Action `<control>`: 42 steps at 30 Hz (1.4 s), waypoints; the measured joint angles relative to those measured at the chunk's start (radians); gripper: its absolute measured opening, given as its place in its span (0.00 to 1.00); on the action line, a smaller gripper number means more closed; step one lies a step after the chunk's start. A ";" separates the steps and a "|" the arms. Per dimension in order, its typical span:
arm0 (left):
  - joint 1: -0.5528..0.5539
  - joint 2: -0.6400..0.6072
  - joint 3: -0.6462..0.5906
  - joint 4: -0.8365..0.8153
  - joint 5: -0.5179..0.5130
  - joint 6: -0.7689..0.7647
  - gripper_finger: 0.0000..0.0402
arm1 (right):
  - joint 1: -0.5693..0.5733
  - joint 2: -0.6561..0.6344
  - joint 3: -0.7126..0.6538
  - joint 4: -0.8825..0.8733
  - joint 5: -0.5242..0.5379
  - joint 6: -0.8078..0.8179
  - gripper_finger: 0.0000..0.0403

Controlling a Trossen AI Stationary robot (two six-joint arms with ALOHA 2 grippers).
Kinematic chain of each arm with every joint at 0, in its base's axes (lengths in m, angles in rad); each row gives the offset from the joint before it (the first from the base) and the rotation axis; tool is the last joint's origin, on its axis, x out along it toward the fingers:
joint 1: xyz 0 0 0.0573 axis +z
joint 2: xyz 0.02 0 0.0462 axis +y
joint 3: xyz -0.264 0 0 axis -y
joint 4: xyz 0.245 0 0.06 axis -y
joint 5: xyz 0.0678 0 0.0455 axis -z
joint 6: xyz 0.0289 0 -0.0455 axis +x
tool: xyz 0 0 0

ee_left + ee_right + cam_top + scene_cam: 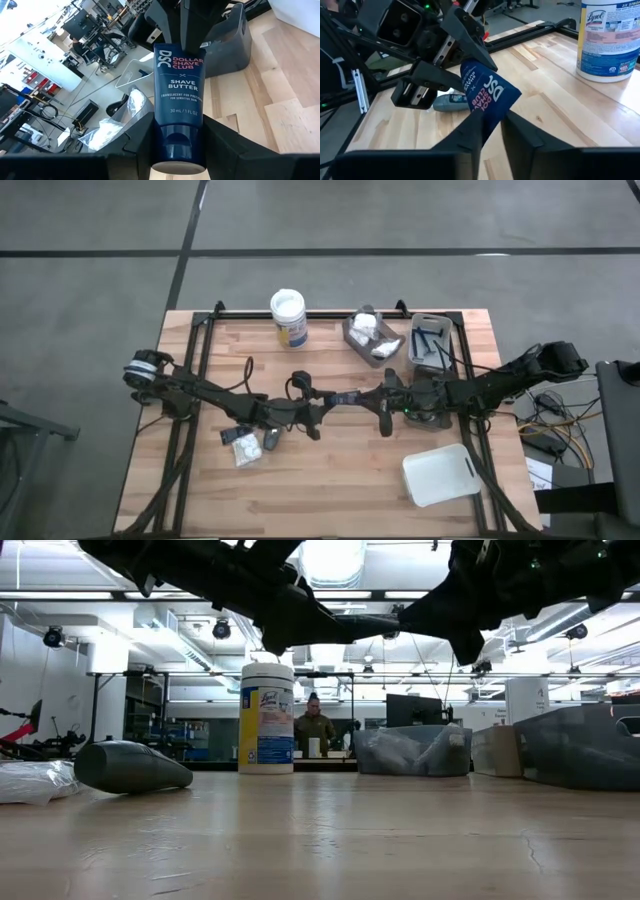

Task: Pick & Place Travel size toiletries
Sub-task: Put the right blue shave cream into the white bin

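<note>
A dark blue travel tube of shave butter (179, 95) hangs over the table's middle (347, 396), spanning my two grippers. My left gripper (178, 150) is shut on its cap end, coming from the table's left. My right gripper (492, 130) is shut on its flat crimped end, coming from the right. More toiletries lie on the wood near the left: white packets (245, 448) and a dark grey bottle (130, 767), which rests on its side. My left gripper pinches the tube's round cap end (178, 142) between its two fingers (137, 145), one on each side. The fingers reach in about level from the table's left and lie along the tube. The tube is lifted clear of the table. My right gripper pinches the tube's flat crimped end (490, 102) between its two fingers (467, 132). It comes about level from the table's right, opposite the left gripper. The tube slants up from these fingers toward the left gripper, clear of the wood.
A white-lidded wipes jar (288, 318) stands at the far edge. Two grey trays (372, 337) (430, 340) sit at the far right, one with white packets in it. A white tray (440, 474) lies at the near right. Bare wood shows in the near middle.
</note>
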 joint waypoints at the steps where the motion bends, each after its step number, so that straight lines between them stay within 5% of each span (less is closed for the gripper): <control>1: 0.001 0.000 0.000 0.000 -0.001 0.000 0.35 | 0.000 0.000 0.000 0.004 0.000 -0.001 0.11; 4: 0.002 0.000 0.000 0.000 -0.002 -0.002 0.35 | 0.000 0.000 0.000 0.010 0.000 -0.016 0.04; 15: 0.004 0.000 0.000 -0.017 0.005 -0.054 0.36 | 0.000 0.000 0.000 0.006 0.000 -0.018 0.02; 24: 0.003 -0.003 -0.001 -0.090 0.005 -0.210 0.52 | 0.000 0.001 0.000 0.001 0.001 -0.006 0.02; 32: 0.001 -0.112 -0.002 -0.271 0.226 -0.315 0.57 | 0.000 0.000 0.016 -0.067 -0.077 0.033 0.02; 42: 0.001 -0.219 -0.103 -0.305 0.313 -0.391 0.57 | 0.002 -0.002 0.185 -0.504 -0.223 0.137 0.02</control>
